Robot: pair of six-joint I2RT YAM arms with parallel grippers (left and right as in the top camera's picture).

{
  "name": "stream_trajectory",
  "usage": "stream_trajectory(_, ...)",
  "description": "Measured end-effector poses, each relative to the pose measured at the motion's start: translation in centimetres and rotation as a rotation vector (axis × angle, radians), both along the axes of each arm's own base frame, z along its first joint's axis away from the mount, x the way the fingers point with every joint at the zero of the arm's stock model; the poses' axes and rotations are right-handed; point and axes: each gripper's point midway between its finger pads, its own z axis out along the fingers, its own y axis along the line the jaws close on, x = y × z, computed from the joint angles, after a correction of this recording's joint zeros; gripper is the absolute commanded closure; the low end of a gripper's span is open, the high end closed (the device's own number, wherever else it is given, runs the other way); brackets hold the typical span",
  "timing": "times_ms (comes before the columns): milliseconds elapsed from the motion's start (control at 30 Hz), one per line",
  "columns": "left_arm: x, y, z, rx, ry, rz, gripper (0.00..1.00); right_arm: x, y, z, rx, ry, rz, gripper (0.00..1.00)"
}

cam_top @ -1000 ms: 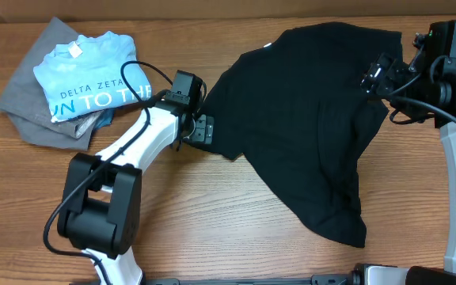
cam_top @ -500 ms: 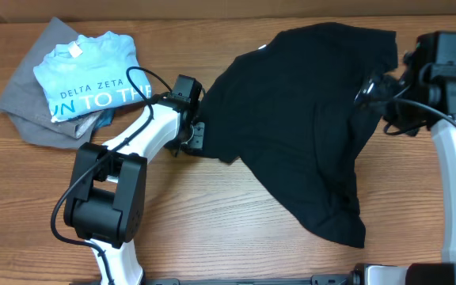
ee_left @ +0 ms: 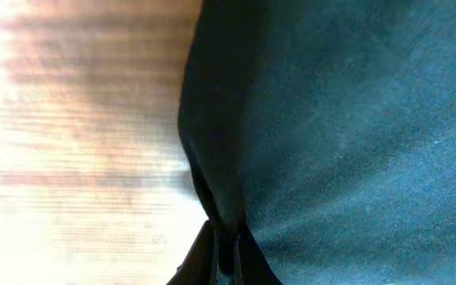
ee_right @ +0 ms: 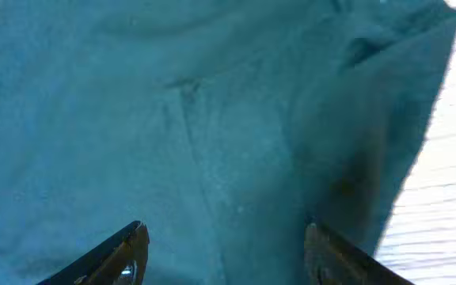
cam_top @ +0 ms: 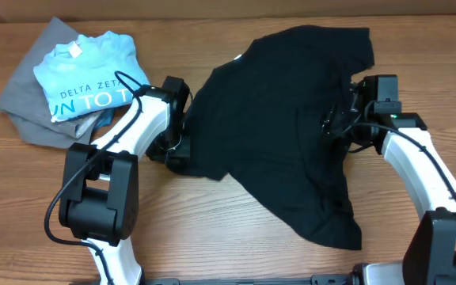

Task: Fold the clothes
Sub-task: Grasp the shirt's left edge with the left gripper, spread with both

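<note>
Left pincer [ee_left: 226,247]: closed, nipping a raised ridge of black cloth at the shirt's left border; the fingertips meet on the fabric, low against the worktop.
Right pincer [ee_right: 224,253]: wide open with nothing held. Both fingers [ee_right: 129,249] hang just above the cloth on the shirt's right side, and whether they touch it cannot be told.
Black T-shirt [cam_top: 283,134]: lies on the worktop [cam_top: 212,229] between the two arms, right of centre. It is rumpled in one loose sheet with soft creases and edges turned under.
White tag [cam_top: 238,57]: a small pale spot at the shirt's far-left edge, probably marking the neck.
Long axis: slanted, from the broad far end by the tag down to a narrow tail at the near right.
Pointing: if the tag marks the neck, the neck end faces far and left and the hem end trails near and right. Sleeves are not clearly made out.
Done so far: by my reading, only a hold on one edge; no straight fold line shows anywhere.
Left to do: spread it flat, square the outline, then make the folds, so nearly the whole job remains.
Light blue T-shirt [cam_top: 93,75]: folded, white lettering up, well apart at far left.
Grey garment [cam_top: 26,103]: under the blue one, sticking out around it.
</note>
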Motion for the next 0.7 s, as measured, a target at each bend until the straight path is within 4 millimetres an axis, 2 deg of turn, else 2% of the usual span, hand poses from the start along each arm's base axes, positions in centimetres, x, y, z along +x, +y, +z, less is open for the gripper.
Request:
stream_trajectory(167, -2.1, -0.1, 0.4, 0.006, 0.083, 0.015, 0.96, 0.8, 2.5, 0.1, 0.016, -0.041, 0.065, 0.29)
stream_trajectory(300, -4.0, -1.3, 0.7, 0.027, 0.144, -0.016, 0.96, 1.1, 4.3, -1.8, 0.032, -0.011, 0.096, 0.29)
stream_trajectory(533, -7.4, -3.3, 1.5, 0.125, 0.216, -0.07, 0.96, 1.9, 4.6, -5.6, 0.033, 0.04, 0.094, 0.32)
stream_trajectory(700, -9.0, -3.2, 2.2, 0.193, 0.259, -0.058, 0.96, 2.7, 4.7, -6.1, 0.035, 0.018, 0.092, 0.34)
